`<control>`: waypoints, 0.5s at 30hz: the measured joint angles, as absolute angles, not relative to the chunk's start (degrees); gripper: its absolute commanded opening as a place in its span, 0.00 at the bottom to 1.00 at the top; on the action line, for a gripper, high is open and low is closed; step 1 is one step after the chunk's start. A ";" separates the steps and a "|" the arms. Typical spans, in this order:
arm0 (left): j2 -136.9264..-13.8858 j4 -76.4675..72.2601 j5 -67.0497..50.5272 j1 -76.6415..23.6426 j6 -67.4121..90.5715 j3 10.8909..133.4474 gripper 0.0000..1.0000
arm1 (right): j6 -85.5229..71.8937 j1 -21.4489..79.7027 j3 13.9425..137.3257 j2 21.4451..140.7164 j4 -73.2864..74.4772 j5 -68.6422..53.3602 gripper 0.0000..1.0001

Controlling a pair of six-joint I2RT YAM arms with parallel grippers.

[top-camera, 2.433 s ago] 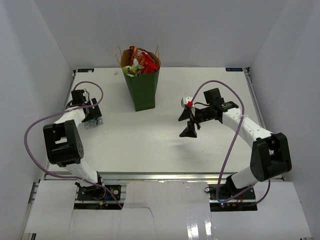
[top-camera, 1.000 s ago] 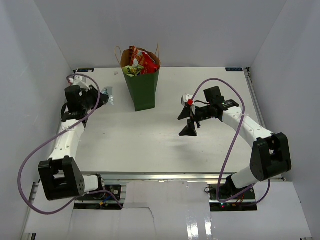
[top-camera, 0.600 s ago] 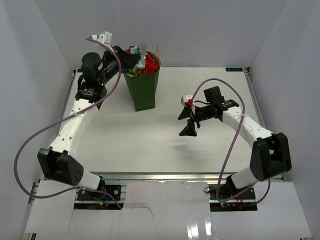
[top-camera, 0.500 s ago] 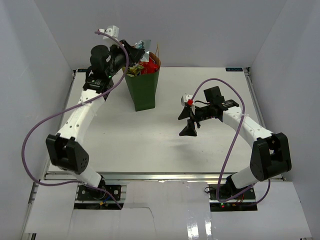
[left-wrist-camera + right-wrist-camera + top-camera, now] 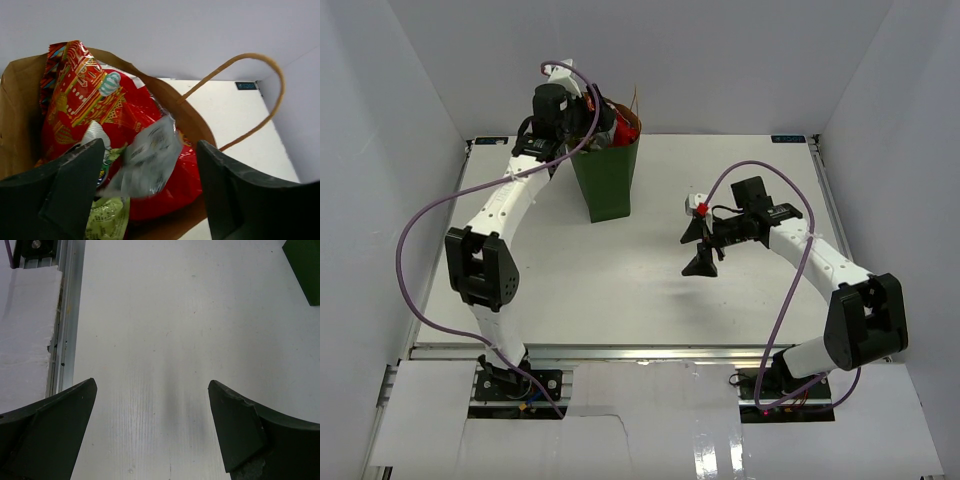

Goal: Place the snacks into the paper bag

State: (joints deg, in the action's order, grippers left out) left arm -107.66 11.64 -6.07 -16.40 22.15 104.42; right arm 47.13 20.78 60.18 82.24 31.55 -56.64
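One silvery packet (image 5: 150,160): light, crinkly, slippery, we judge; pinch a sealed edge.
Left gripper (image 5: 149,146): wide apart, packet loose between its jaws.
Right gripper (image 5: 152,384): wide, empty.

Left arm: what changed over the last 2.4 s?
The left arm swung from the table's left side up to the paper bag. Its left claw, which carried a silvery packet there, is now open above the bag, the packet loose between its fingers. The right arm and open right claw barely shifted; the bag stayed put.
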 measured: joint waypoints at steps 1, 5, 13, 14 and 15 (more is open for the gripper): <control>-107.39 11.64 -6.13 -16.49 22.15 104.42 0.87 | 47.13 20.69 60.18 82.24 31.68 -56.53 0.98; -106.19 11.62 -7.18 -17.12 22.44 105.06 0.91 | 46.96 20.58 60.47 82.24 32.16 -55.24 0.96; -94.08 10.26 -11.99 -17.76 20.99 100.31 0.98 | 38.59 20.34 65.98 81.71 31.38 -45.19 0.90; -89.49 10.07 -12.80 -17.76 20.40 96.31 0.98 | 36.47 20.21 66.63 81.30 30.72 -42.76 0.90; -84.53 8.99 -13.37 -17.76 19.79 91.70 0.98 | 34.54 20.08 67.29 80.82 30.17 -40.05 0.90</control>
State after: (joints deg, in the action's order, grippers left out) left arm -84.53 8.99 -13.37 -17.76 19.79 91.70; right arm 34.54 20.08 67.29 80.82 30.17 -40.05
